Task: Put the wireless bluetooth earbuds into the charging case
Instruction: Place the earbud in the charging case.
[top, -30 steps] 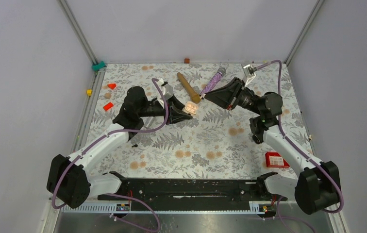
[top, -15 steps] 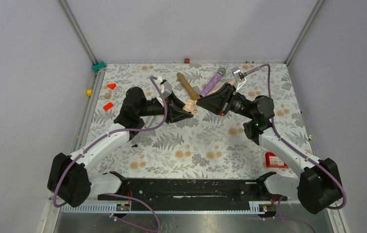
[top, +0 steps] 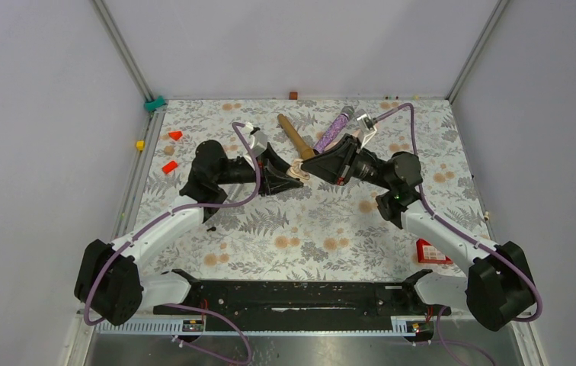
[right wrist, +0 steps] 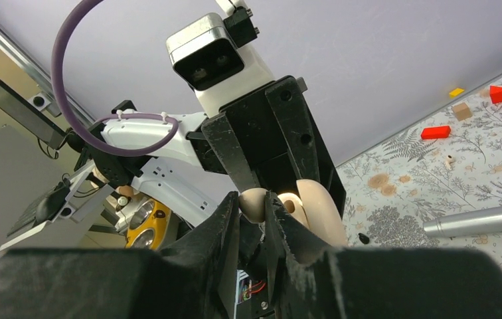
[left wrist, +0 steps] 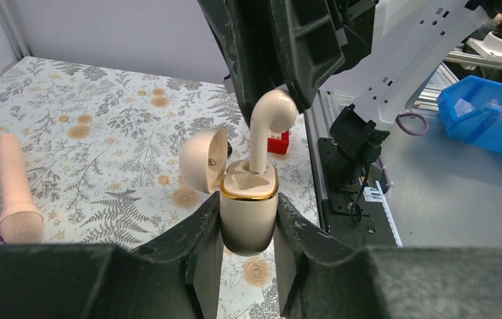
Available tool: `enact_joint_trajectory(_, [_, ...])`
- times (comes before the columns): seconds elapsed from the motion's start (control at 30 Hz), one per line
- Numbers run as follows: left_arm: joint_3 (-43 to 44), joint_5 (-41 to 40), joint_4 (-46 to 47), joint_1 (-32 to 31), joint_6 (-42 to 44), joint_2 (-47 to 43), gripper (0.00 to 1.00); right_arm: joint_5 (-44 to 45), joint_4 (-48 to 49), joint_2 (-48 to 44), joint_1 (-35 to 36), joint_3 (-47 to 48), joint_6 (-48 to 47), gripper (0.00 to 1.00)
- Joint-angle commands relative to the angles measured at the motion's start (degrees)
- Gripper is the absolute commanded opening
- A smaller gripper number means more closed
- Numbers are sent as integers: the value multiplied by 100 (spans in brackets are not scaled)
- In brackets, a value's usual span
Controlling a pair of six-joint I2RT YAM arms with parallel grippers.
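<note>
**Earbud stem lined up over the case well**

Our right gripper (right wrist: 253, 206) is closed narrowly on the rounded head of a cream earbud (left wrist: 261, 136), pinching it from both sides. The stem hangs free below the fingers. Its long axis runs straight from the right gripper towards the left one, and in the left wrist view it stands nearly upright.

Our left gripper (left wrist: 248, 229) is clamped on the lower body of the cream charging case (left wrist: 248, 206), one finger on each flank, with the opening facing the right gripper. The hinged lid (left wrist: 203, 159) is swung back to the side, out of the earbud's path.

The stem tip sits at the mouth of the well, just inside the gold rim (left wrist: 249, 195), on the side away from the lid. We cannot tell how deep it has gone. The head stands well above the rim, so we judge the earbud is not yet seated.

The two grippers meet nose to nose in the air above the table (top: 308, 229), midway between its left and right edges and nearer the far edge. The case is not resting on the table.

We judge the coming move is a short push by the right arm along the stem's axis, straight down into the well. Any tilt off that line would likely catch the stem on the rim.
</note>
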Motion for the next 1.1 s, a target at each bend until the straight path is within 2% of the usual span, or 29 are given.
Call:
enact_joint_trajectory(0.0, [-54, 205, 718, 3, -303, -162, 0, 108, 219, -19, 105, 10, -266, 17])
enact_joint_trajectory(0.63, [-179, 327, 1402, 43, -802, -160, 0, 100, -163, 45, 330, 34, -647, 18])
enact_joint_trajectory(0.9, [-229, 361, 1396, 82, -760, -202, 1, -60, -132, -99, 327, 190, -445, 45])
enact_joint_trajectory(1.07, [-241, 359, 1391, 204, -740, -267, 2, -302, -186, -233, 322, 373, -339, 51])
